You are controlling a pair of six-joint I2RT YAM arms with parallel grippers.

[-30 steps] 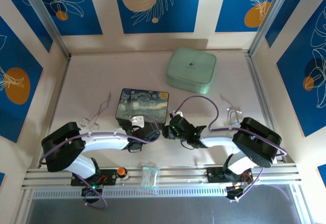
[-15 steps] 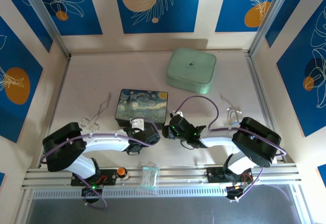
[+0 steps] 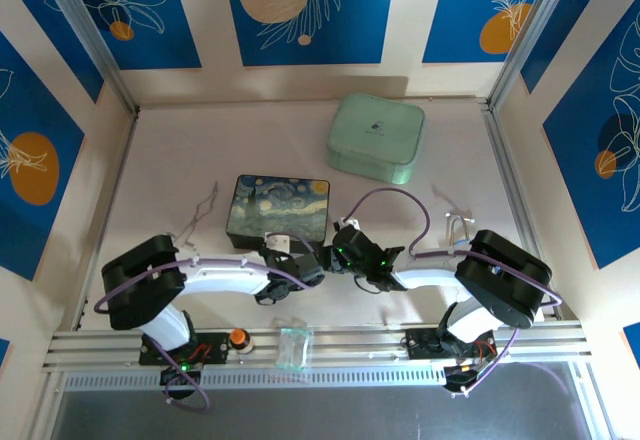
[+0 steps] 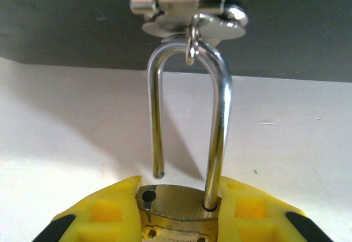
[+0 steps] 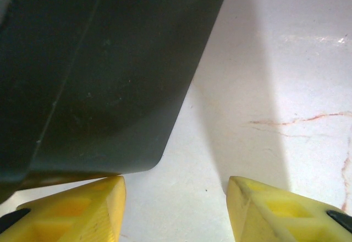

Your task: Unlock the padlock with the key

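Left gripper squeezes the small brass padlock, silver loop standing open; right gripper gapes empty. Next: unhook it.

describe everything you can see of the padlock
Small padlock: brass-coloured body, shiny silver U shackle, upright. One shackle leg is clear of its hole, so open; the other leg sits in the body. The left gripper clamps the body between yellow fingers. The shackle's top hooks the silver latch of the dark box.

We find the box midway on the desk, the case behind it rightward, the tongs to its left, the padlock just before it.
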